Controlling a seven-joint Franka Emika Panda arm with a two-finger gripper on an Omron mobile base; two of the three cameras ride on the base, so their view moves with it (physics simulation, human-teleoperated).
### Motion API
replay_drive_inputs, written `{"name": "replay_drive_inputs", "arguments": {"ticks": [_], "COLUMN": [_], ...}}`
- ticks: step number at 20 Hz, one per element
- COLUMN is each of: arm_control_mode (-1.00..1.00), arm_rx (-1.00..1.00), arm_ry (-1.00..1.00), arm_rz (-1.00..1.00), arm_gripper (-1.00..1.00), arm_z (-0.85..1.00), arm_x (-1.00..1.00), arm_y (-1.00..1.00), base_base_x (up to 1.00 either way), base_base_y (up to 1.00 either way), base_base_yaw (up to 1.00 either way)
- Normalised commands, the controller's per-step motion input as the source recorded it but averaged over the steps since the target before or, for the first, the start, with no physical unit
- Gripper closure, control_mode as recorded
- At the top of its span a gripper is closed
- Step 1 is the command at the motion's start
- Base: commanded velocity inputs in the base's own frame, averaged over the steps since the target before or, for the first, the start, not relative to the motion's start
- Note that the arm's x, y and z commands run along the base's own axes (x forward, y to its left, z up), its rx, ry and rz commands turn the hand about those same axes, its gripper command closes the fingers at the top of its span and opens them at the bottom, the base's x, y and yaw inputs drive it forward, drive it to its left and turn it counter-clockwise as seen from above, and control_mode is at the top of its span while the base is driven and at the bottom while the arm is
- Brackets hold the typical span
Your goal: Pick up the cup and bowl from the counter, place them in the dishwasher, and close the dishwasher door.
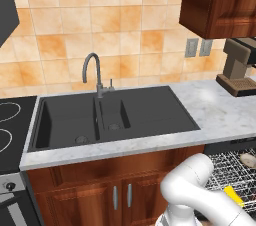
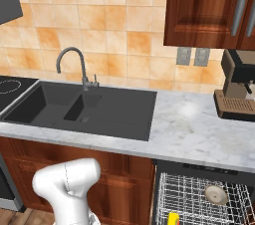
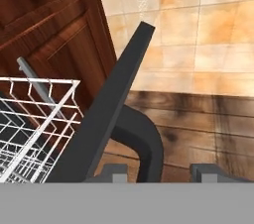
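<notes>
A: Was there any writing to read, a brand or a label?

B: None that could be made out. The coffee machine (image 2: 238, 89) at the counter's right end was too small for any lettering to show.

A: And the room?

B: A kitchen with orange-beige wall tiles and reddish wooden cabinets. The counter (image 2: 199, 134) was white-grey marbled stone. At its left end lay a black stovetop (image 1: 10, 125), then one dark double sink (image 1: 112, 115) with two basins and one grey tap (image 1: 95, 72) at its back edge. Further right, two grey wall outlets (image 2: 193, 56) sat above the counter's back edge, with the one coffee machine just beside them.

A: Where were the cup and the bowl?

B: Both lay in the wire rack (image 2: 199, 199) of the dishwasher (image 2: 204, 169), under the counter's right part. One yellow cup (image 2: 173, 218) lay near the rack's front edge, and one beige bowl (image 2: 216, 194) further back and to the right, apart from the cup. In the left base view the cup (image 1: 233, 195) and bowl (image 1: 248, 159) showed at the right edge too.

A: The dishwasher door?

B: It (image 3: 106, 114) was open, seen edge-on in the hand view as a black slab with its curved dark handle (image 3: 144, 141) beside it and the rack to its left.

A: And the gripper?

B: The gripper (image 3: 161, 172) stood partly open right at the handle, its two grey tips to either side of the bar's near end. Whether they pressed on it I couldn't tell.
</notes>
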Motion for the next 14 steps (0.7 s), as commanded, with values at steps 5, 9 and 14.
{"name": "replay_drive_inputs", "arguments": {"ticks": [5, 9, 14], "arm_control_mode": [-1.0, -1.0, -1.0], "arm_rx": [0.0, 0.0, -0.01], "arm_ry": [0.0, 0.0, 0.0], "arm_rz": [0.04, 0.03, 0.04], "arm_gripper": [-1.0, -1.0, -1.0], "arm_z": [-0.68, -0.71, -0.75], "arm_x": [1.0, 1.0, 1.0], "arm_y": [0.41, 0.41, 0.42], "base_base_x": [0.0, 0.0, 0.0], "base_base_y": [0.0, 0.0, 0.0], "base_base_yaw": [0.0, 0.0, 0.0]}}
